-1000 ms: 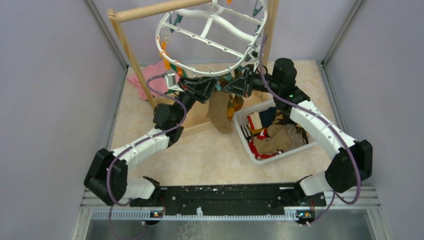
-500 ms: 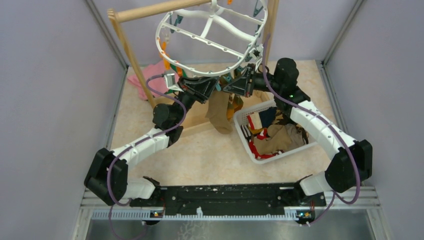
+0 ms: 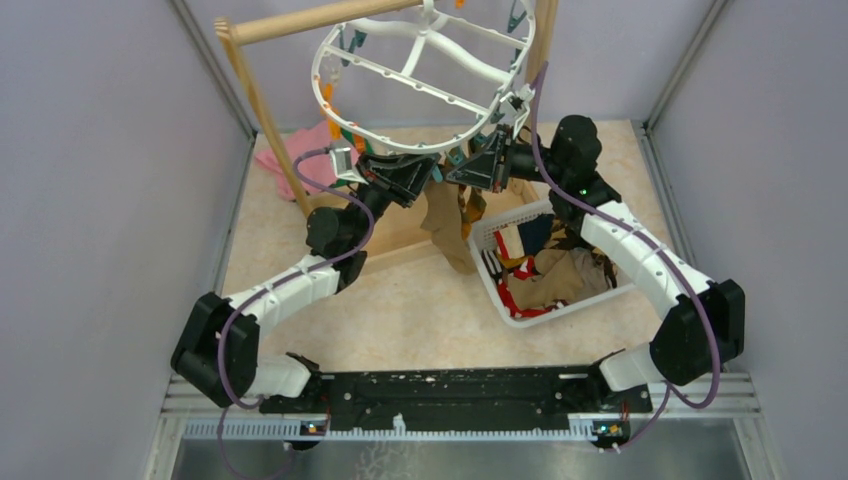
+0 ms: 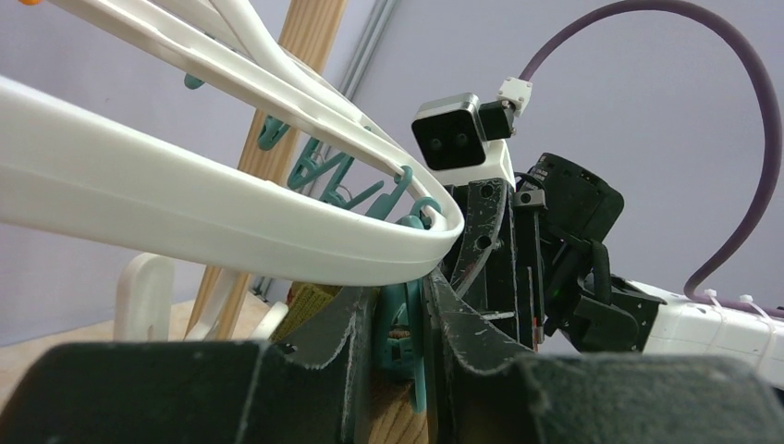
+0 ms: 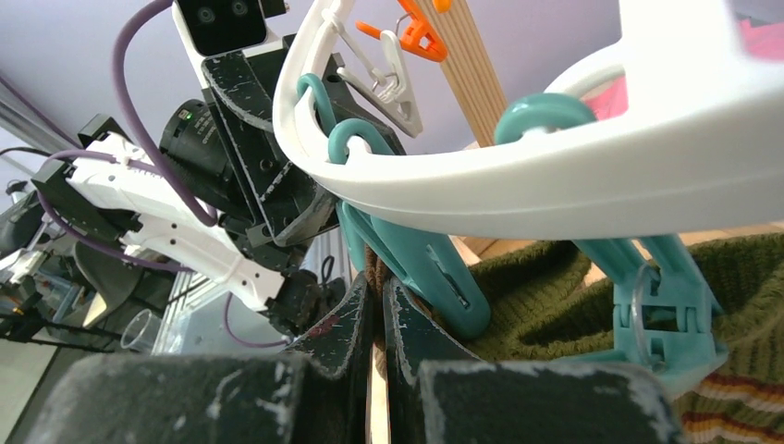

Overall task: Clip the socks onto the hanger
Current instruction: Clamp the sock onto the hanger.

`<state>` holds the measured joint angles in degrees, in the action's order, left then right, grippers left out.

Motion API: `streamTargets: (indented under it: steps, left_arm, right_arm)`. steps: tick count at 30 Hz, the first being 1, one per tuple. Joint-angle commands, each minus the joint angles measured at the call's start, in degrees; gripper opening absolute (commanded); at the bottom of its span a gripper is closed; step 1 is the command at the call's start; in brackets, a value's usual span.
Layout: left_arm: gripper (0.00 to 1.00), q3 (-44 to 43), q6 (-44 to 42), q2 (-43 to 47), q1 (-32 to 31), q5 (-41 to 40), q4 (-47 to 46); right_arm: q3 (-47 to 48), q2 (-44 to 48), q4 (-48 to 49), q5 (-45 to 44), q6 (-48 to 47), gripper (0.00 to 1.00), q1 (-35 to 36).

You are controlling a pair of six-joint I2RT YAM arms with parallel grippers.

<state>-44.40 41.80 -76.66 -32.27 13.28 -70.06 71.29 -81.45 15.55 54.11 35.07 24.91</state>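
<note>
The beige table (image 3: pixel 400 320) and the lilac walls look unchanged; only the middle has moved. On the left, your left gripper (image 4: pixel 399 305) squeezes a teal clip (image 4: pixel 403 338) under the rim of the hanger (image 4: pixel 185 222). The tan sock (image 3: pixel 447 225) has swung a little rightward below it. The right gripper (image 5: pixel 377 296), fingers pressed together, it seems on the sock's top edge, has lifted toward the clip, so I judge the feeding is near. More socks (image 3: pixel 545 275) wait in the white basket (image 3: pixel 487 275).
</note>
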Motion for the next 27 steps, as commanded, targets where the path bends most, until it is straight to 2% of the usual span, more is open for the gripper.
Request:
streamTargets:
  steps: [1,3,8,11,19,21,27]
  left_arm:
    - [0.08,0.0,-0.8,-0.7,0.2,1.3,-4.6]
    - [0.11,0.2,-0.7,-0.6,0.2,1.2,-4.9]
    - [0.46,0.5,-0.6,0.1,0.2,0.9,-4.5]
    - [0.6,0.6,-0.7,0.7,0.2,0.6,-4.0]
    - [0.82,1.6,-0.6,2.7,0.2,0.6,-2.3]
    - [0.86,2.7,-0.4,3.9,0.2,0.5,-1.4]
    - [0.9,8.1,0.1,9.8,0.2,2.1,2.7]
  right_arm:
    - [1.9,1.5,3.4,0.9,1.0,0.0,-0.6]
    - [1.9,1.6,2.5,0.4,0.3,0.0,-0.6]
    - [1.5,1.7,1.2,-0.2,-0.9,0.0,-0.6]
    - [1.4,1.7,0.8,-0.4,-1.3,0.0,-0.6]
    - [1.1,2.3,-0.4,-0.5,-3.2,0.0,-1.0]
    - [0.8,2.7,-1.4,-0.5,-4.3,0.07,-1.1]
    - [0.0,4.7,-7.3,0.0,-11.3,0.4,-1.4]
